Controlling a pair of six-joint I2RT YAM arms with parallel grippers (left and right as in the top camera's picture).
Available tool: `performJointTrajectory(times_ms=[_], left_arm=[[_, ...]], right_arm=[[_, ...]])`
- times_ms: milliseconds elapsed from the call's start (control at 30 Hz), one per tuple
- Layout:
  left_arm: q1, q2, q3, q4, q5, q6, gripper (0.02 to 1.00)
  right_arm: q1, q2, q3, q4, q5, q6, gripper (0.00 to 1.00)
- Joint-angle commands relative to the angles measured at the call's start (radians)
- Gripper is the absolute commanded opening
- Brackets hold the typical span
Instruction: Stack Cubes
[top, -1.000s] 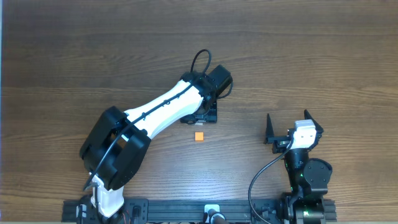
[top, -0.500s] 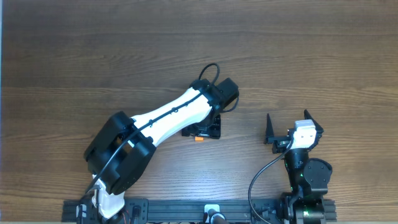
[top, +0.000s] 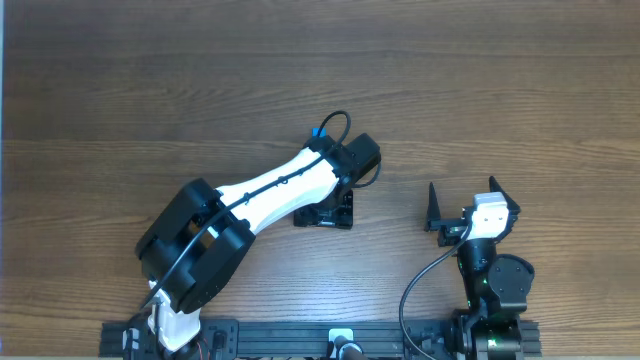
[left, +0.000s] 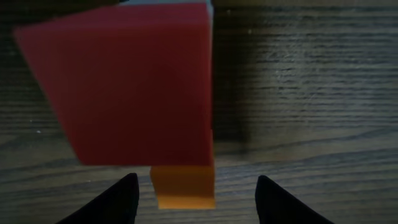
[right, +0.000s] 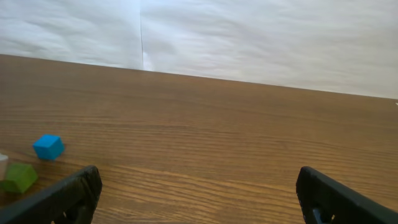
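Note:
My left gripper (top: 323, 215) is over the middle of the table, open, its fingertips (left: 127, 196) apart. A small orange cube (left: 183, 186) lies on the wood between them, touching neither. A red cube (left: 124, 81) looms large just beyond it, overlapping the orange cube's far edge; I cannot tell whether it rests on it. A blue cube (top: 319, 132) peeks out beside the left arm, and it also lies on the table in the right wrist view (right: 48, 146), near a green cube (right: 18, 177). My right gripper (top: 465, 205) stands open and empty at the right.
The wooden table (top: 520, 90) spreads bare around the arms. A white wall (right: 249, 37) rises behind its far edge. The left arm (top: 265, 190) lies slanted across the middle and hides what is under it.
The left gripper has come toward the table's front edge and now covers the orange cube, which lay in the open a second ago. The right arm has kept still.

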Motion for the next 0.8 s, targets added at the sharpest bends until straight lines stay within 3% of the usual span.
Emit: performJointTrajectory(times_ms=[33,533,800], left_arm=[[0.004,0.004,-0.014,0.007,0.001,-0.011,0.573],[0.015,0.004,-0.042,0.038,-0.005,-0.015,0.474],[0.02,0.004,-0.043,0.045,-0.009,-0.016,0.281]], right_arm=[[-0.006,-0.009,-0.006,-0.002,0.006,-0.004,0.993],[-0.006,-0.009,-0.006,-0.002,0.006,-0.004,0.993],[-0.006,-0.009,-0.006,-0.002,0.006,-0.004,0.993]])
